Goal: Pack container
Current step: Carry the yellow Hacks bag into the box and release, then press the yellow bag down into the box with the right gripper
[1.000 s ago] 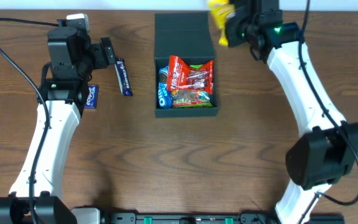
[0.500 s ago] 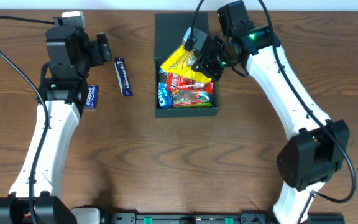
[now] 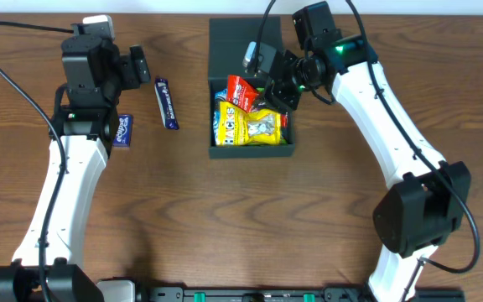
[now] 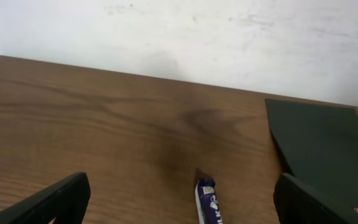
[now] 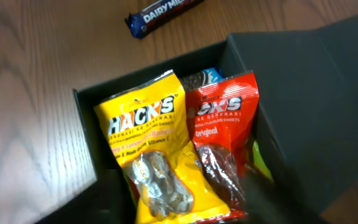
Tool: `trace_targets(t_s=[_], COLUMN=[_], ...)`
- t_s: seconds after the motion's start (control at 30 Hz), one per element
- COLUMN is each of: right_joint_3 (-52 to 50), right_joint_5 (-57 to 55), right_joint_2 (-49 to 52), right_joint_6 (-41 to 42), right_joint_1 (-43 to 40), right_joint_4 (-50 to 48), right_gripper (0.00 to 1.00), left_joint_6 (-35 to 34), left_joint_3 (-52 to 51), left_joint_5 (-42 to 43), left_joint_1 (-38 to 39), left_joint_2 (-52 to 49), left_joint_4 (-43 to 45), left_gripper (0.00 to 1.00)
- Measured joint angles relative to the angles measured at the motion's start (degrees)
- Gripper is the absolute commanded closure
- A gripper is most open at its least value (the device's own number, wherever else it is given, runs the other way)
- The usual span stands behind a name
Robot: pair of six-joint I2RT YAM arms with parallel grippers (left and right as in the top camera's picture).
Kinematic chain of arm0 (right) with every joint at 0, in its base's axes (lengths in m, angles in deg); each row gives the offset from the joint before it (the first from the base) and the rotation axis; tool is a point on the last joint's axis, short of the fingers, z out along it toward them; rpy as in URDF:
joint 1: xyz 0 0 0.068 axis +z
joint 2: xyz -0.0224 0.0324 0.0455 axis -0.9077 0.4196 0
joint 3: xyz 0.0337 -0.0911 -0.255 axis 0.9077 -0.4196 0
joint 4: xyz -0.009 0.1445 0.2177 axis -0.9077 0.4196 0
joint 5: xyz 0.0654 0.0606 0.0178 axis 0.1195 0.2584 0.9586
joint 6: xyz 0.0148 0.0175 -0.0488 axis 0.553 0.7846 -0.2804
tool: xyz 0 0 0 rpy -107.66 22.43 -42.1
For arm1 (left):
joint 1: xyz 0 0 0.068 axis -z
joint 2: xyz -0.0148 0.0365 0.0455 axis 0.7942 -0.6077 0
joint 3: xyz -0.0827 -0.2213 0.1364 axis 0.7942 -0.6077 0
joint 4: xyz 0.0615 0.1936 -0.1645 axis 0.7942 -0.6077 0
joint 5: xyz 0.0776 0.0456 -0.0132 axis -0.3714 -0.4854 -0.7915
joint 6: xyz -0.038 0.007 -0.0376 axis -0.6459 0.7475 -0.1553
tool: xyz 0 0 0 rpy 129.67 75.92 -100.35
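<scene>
yellow packet (image 3: pixel 254 126) in container (image 3: pixel 252 151); we cannot tell right tool's (image 3: pixel 268 82) grip. left tool (image 4: pixel 182 190) spread, empty; next, fetch blue bar (image 3: pixel 167 102).

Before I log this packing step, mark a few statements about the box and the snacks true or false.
1. The yellow Hacks packet lies inside the container. True.
2. The container's lid is shut. False: it is folded open, on the far side of the box.
3. The Dairy Milk bar is packed in the container. False: it lies on the table, to the left of the box in the overhead view.
4. The left gripper is open and holds nothing. True.
5. A red packet sits in the container next to the yellow one. True.
</scene>
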Motion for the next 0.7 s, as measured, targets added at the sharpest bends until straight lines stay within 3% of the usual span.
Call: trace_targets(t_s=[0.1, 0.17, 0.7], right_joint_3=[0.00, -0.07, -17.16], right_joint_5=[-0.15, -0.17, -6.32], right_joint_2=[0.00, 0.00, 0.00], right_joint_6=[-0.50, -0.50, 5.25], right_joint_1=[0.20, 1.01, 5.99], right_joint_4=[0.90, 0.98, -15.54], right_gripper=[0.75, 0.94, 0.95], left_joint_6=[0.00, 0.00, 0.00], left_joint_3=[0.00, 0.00, 0.00], left_joint_5=[0.00, 0.00, -0.02], left_joint_1=[0.00, 0.00, -0.15], left_joint_2=[0.00, 0.00, 0.00], left_joint_4=[-0.09, -0.11, -0.09], left_gripper=[0.05, 0.05, 0.05])
